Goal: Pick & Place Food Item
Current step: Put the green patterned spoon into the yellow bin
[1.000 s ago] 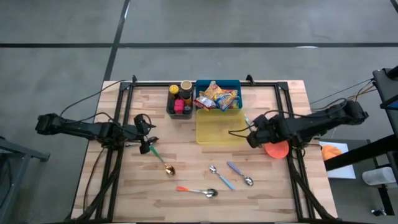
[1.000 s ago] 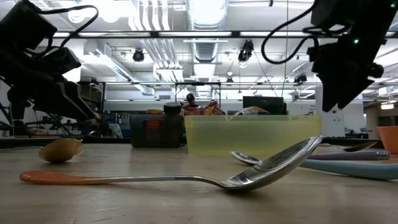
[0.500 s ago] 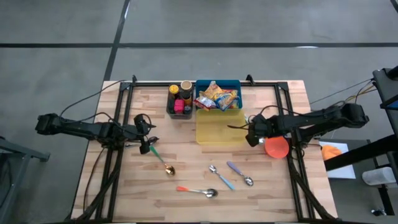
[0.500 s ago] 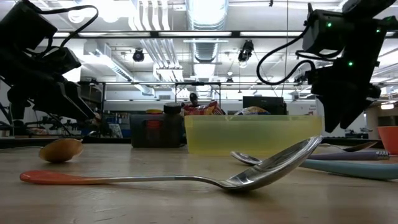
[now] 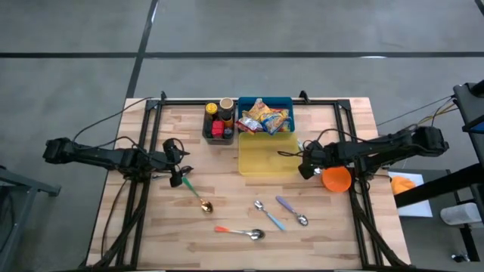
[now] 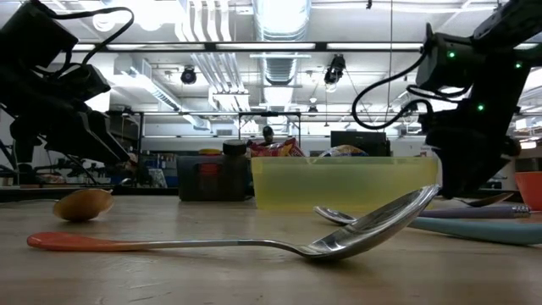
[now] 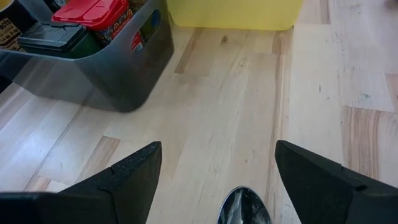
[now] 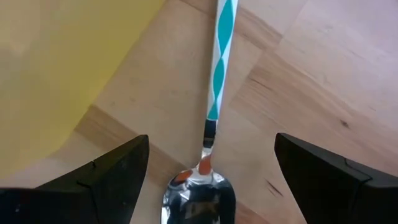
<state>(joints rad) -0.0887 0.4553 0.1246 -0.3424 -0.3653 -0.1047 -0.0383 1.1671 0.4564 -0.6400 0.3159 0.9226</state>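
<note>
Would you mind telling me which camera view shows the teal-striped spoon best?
The right wrist view: the spoon fills the frame, striped handle and bowl both clear, between the open right gripper fingers. The high view shows only a sliver by the yellow tub. The low and left wrist views don't clearly show it.

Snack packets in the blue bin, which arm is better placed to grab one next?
Probably the right. Its open pincer hangs beside the yellow tray, just in front of the blue bin holding the snack packets. The left pincer sits farther off, over a green-handled spoon.
</note>
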